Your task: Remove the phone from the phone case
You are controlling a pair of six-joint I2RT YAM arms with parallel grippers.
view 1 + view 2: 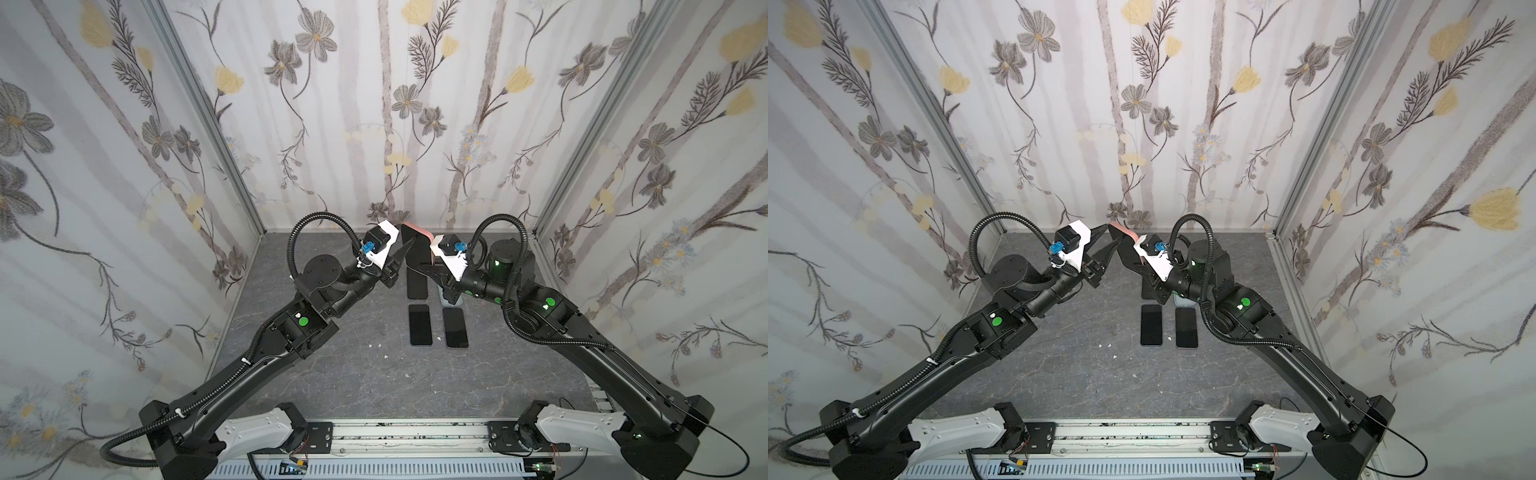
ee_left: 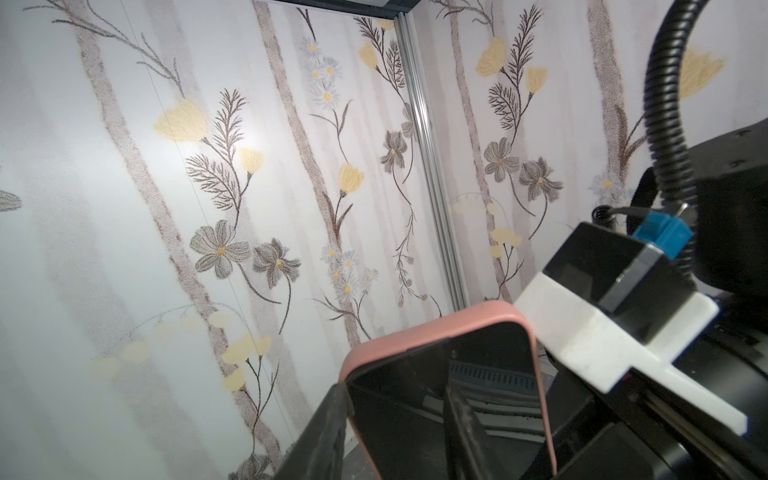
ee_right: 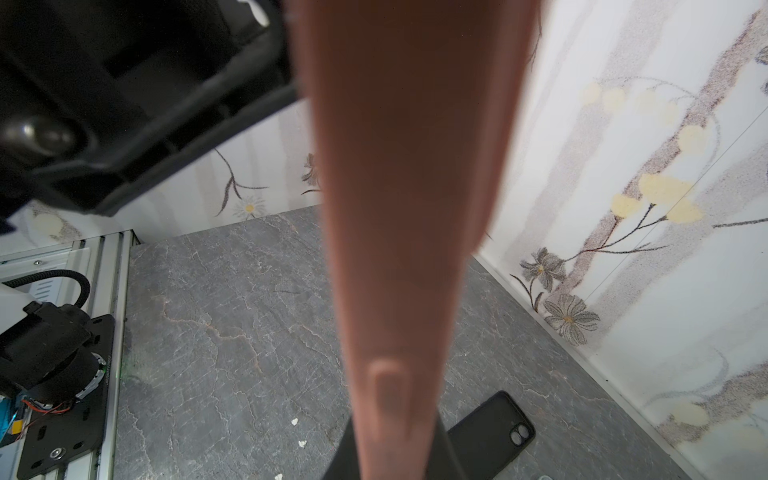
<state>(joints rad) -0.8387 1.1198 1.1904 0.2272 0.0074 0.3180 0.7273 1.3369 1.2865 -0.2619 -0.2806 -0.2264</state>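
A phone (image 2: 415, 399) with a dark screen sits in a pink phone case (image 2: 436, 328), held up in the air near the back wall. In both top views the case (image 1: 415, 227) (image 1: 1123, 230) shows between the two arms. My right gripper (image 3: 395, 457) is shut on the case's long edge (image 3: 399, 208), which fills the right wrist view. My left gripper (image 2: 395, 386) is open at the case's upper corner. One of its fingers (image 2: 332, 415) lies against the case's outer edge, the other (image 2: 461, 424) is in front of the screen. From above, the left gripper (image 1: 404, 237) meets the phone from the left.
On the grey stone-patterned table, a black empty case (image 1: 417, 284) (image 3: 490, 432) lies below the raised phone. Two bare dark phones (image 1: 419, 325) (image 1: 456, 327) lie side by side nearer the front. Small white crumbs (image 1: 376, 345) dot the table. Flowered walls close three sides.
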